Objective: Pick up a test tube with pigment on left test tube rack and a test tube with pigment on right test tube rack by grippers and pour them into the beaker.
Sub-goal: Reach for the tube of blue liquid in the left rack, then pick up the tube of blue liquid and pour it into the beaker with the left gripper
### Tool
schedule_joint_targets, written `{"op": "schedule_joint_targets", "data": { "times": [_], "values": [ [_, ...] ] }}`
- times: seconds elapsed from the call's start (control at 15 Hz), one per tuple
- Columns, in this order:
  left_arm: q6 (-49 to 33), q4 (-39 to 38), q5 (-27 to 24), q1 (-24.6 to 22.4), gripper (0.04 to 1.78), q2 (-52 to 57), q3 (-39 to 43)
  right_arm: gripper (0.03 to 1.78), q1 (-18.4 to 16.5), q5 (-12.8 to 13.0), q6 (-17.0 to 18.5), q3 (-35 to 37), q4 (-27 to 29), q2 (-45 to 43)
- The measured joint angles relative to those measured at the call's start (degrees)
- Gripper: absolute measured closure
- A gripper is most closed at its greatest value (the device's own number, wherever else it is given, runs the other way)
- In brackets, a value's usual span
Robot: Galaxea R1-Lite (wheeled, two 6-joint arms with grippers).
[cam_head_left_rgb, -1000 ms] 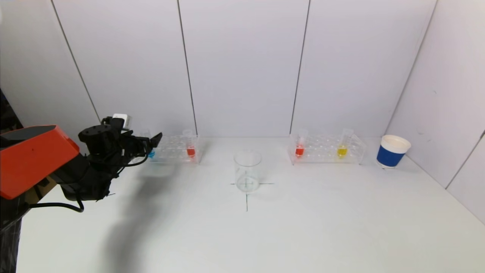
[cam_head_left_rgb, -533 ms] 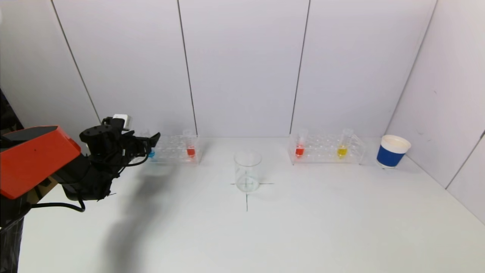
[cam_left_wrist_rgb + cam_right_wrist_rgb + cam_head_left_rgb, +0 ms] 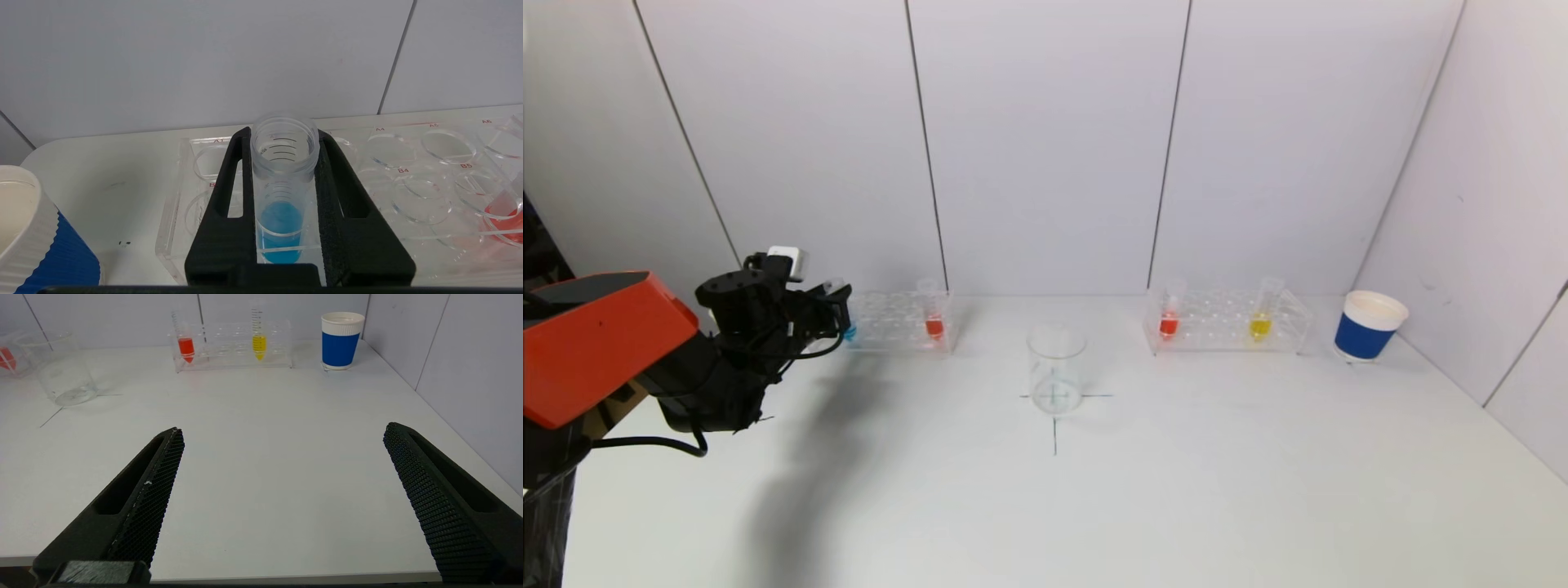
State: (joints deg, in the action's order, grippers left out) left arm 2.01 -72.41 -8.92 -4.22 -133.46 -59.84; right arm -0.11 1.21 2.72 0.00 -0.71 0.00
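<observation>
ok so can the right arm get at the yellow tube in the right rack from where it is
Probably yes. The right gripper is open, and only bare table lies between it and the yellow tube, which stands apart from the red tube.

The test tube rack [image 3: 408, 196] looks like clear glossy plastic; the gripper fingers [image 3: 151, 498] are matt black with a rough mesh texture.

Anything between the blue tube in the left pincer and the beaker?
Once lifted, nothing visible blocks it. The left pincer is shut on the blue tube at the left rack's outer end; the red tube stands beakerward, then bare table to the beaker.
</observation>
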Motion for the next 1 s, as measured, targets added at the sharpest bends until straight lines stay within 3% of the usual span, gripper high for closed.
{"op": "schedule_joint_targets", "data": {
  "times": [1.0],
  "values": [
    [0.0,0.9,0.0,0.0,1.38,1.7,-0.1,0.04,0.0,0.0,0.0,0.0,0.0,0.0]
  ]
}}
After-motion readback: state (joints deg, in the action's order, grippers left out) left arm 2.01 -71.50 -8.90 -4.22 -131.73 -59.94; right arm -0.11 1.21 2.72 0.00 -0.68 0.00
